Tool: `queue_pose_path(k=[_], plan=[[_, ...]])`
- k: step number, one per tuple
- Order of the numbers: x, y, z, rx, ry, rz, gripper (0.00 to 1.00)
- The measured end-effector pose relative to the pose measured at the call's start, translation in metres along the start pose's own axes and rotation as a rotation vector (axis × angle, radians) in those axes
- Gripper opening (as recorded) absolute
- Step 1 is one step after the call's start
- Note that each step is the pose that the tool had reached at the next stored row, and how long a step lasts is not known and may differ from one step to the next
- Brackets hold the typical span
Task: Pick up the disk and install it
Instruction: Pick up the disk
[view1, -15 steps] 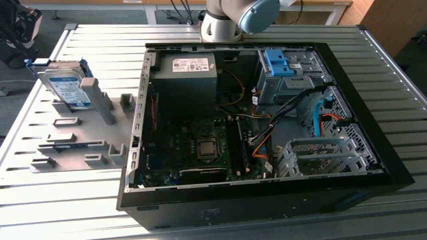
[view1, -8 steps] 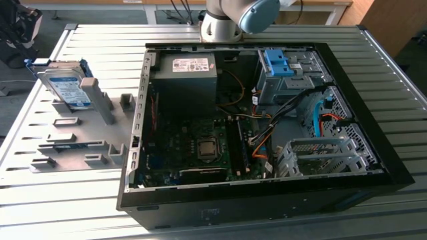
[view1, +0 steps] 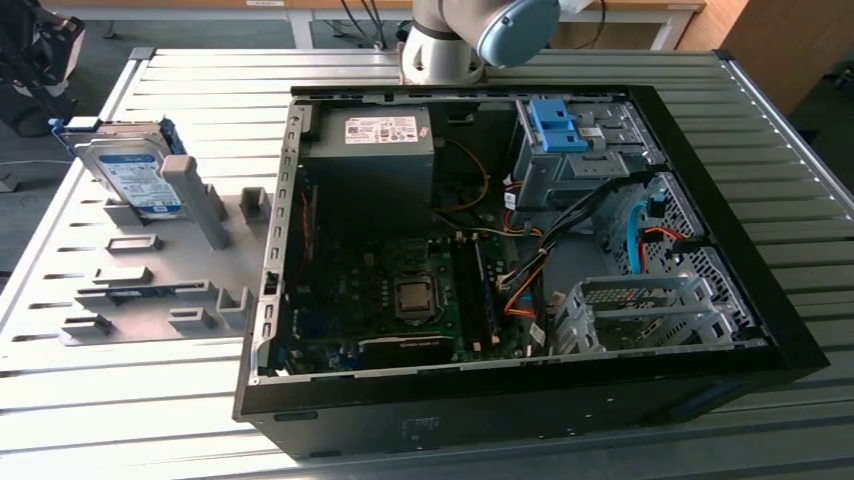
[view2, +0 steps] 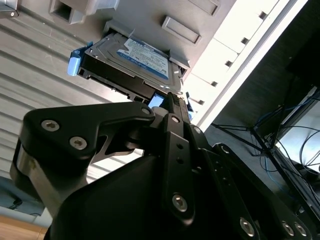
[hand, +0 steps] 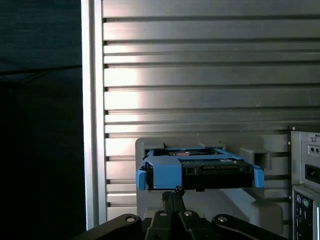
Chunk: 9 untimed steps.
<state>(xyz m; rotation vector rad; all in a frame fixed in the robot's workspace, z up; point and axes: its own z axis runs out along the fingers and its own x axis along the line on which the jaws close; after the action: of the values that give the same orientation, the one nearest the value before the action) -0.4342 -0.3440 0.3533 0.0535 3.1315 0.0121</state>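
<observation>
Nearest the wrist cameras, your gripper (hand: 173, 191) is sitting with its fingers pinched narrow and holding nothing, the tips aiming at the disk (hand: 200, 167) but standing apart from it in both wrist views. The disk is leaning tilted in a grey holder (view1: 174, 270), label facing outward and blue rails running along its edges. In the exterior view that holder is lying at about nine o'clock of the open computer case (view1: 534, 395), with the disk at about ten o'clock, on the ribbed metal table (view1: 400, 70). You are working the reach-and-grasp step, so I'd judge the fingers are needing to spread wide while there is room, since shut tips would only be butting against the near blue rail. You are doing well to come in square to the disk's end, as the first wrist view is showing it, and should next be seating the pads on the rigid metal body, not on the springy plastic. The lean matters too: pulling along the tilt should be sparing you a snag on the grey upright in front of the disk. Farther off, inside the case at about one o'clock, a blue bracket (view1: 558, 125) is sitting in the drive cage
</observation>
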Motion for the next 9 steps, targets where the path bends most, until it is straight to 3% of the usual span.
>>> queue_pose_path(k=[9], plan=[[0.0, 0.0, 0.0, -0.0003, 0.0002, -0.028, 0.11]])
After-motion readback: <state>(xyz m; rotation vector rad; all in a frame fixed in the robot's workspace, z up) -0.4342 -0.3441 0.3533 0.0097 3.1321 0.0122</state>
